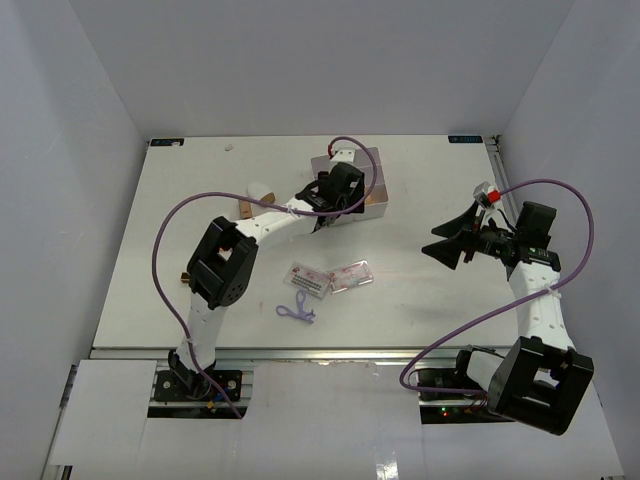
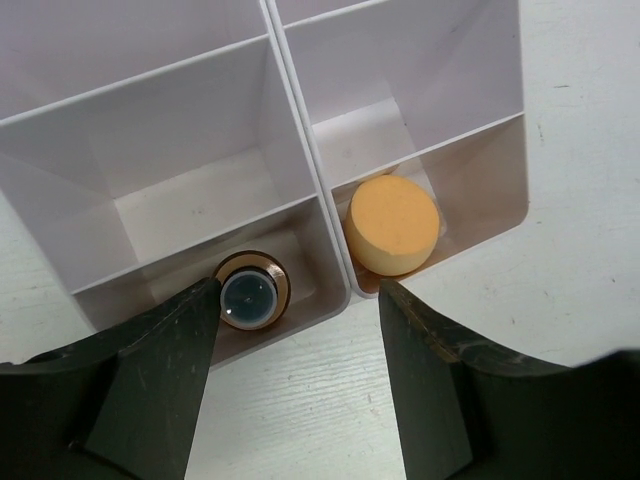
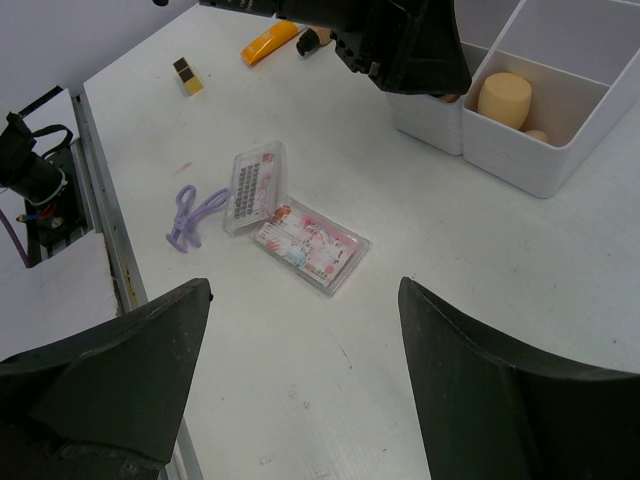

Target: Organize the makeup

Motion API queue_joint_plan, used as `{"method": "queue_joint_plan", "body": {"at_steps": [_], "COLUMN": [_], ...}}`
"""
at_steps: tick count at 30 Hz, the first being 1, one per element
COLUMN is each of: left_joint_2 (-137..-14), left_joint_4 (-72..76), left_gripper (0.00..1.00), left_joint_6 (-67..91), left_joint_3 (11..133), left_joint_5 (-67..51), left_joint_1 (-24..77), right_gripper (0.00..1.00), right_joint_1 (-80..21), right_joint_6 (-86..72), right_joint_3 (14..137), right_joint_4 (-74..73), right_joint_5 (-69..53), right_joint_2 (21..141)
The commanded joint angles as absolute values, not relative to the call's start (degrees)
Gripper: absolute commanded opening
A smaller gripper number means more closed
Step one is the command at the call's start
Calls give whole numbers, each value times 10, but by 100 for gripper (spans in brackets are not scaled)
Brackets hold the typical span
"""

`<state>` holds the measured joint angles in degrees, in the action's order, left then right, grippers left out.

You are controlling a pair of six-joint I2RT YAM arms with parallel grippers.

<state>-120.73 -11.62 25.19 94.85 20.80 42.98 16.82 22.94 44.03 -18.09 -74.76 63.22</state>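
Note:
My left gripper (image 1: 338,196) hovers open and empty over the near edge of the white box (image 1: 372,203). In the left wrist view it (image 2: 297,305) frames a tan-orange sponge (image 2: 393,224) in one near compartment and a round gold-rimmed capped item (image 2: 250,292) in the one beside it. Two clear packets (image 1: 307,280) (image 1: 351,276) and the purple tool (image 1: 296,311) lie on the table (image 1: 420,310) in front of the box. My right gripper (image 1: 455,246) is open, empty and raised at the right. Its view shows the packets (image 3: 255,185) (image 3: 310,245), the tool (image 3: 190,215) and a sponge (image 3: 503,97).
A yellow-orange tube (image 3: 268,42) and a small gold block (image 3: 185,75) lie left of the box (image 3: 520,150). A white oval piece (image 1: 262,188) lies by the tube (image 1: 243,207). The left arm (image 3: 380,35) reaches over the box. The box's far compartments (image 2: 190,150) hold nothing visible.

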Motion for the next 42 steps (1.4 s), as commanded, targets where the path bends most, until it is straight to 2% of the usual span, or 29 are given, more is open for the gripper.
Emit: {"method": "queue_joint_plan", "body": {"at_steps": [1, 7, 10, 15, 19, 25, 31, 42], "left_joint_2": [-1110, -1021, -958, -857, -828, -886, -948, -1035], "left_joint_4": [-105, -105, -108, -108, -121, -133, -69, -38], "left_gripper": [76, 78, 78, 76, 73, 74, 75, 74], "left_joint_6": [235, 186, 176, 239, 247, 257, 271, 252], "left_joint_3": [946, 913, 815, 645, 595, 607, 604, 652], "left_joint_5": [183, 159, 166, 106, 121, 173, 220, 275], "left_joint_1": [436, 435, 409, 276, 214, 188, 185, 185], "right_gripper": [82, 82, 82, 82, 82, 82, 82, 82], "right_joint_1": [171, 171, 171, 171, 171, 171, 171, 171], "right_joint_6": [238, 242, 244, 247, 250, 250, 250, 251], "right_joint_3": [433, 433, 433, 433, 433, 435, 434, 436], "right_joint_4": [-183, -184, -186, -189, -191, -192, -192, -192], "right_joint_5": [-761, -763, -765, -767, -766, -763, -764, -764], "right_joint_2": [623, 622, 620, 620, 624, 625, 626, 632]}}
